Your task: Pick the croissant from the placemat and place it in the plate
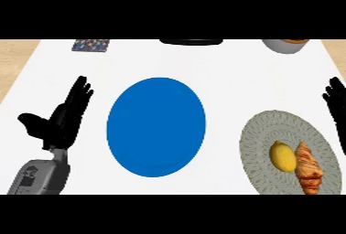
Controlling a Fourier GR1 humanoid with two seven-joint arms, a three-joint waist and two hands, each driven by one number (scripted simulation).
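The croissant (309, 168) lies on the grey patterned placemat (259, 137) at the lower right of the counter, long axis running away from the robot, its near tip close to the mat's near rim. A lemon (283, 156) sits just beside it on its left, touching or very nearly so. The blue plate (156, 126) stands at the counter's middle, bare, well apart from the mat.

The right hand (336, 109) shows only as a strip at the view's right edge, beyond and to the right of the croissant; its fingers look straight and hold nothing. The left hand (59, 116) rests at the left, fingers up and close together, thumb out, holding nothing.

Risks, as judged from this layout:
- The lemon crowds the croissant's left flank — fingers closing from that side may nudge the lemon, roll it off the mat, or take it up with the pastry.
- The croissant is narrow and tapered; a grasp near either tip may let it pivot or slip on the way to the plate.
- The carry runs leftward across open counter — a release short of the plate's rim leaves it on the white surface.
- Much of the right hand is out of view, so its approach cannot be checked.

Writing: none legible. A multicoloured patterned item (90, 45), a dark object (191, 41) and a grey bowl (286, 45) lie along the far edge, all cut off; no brand or label can be read on any.
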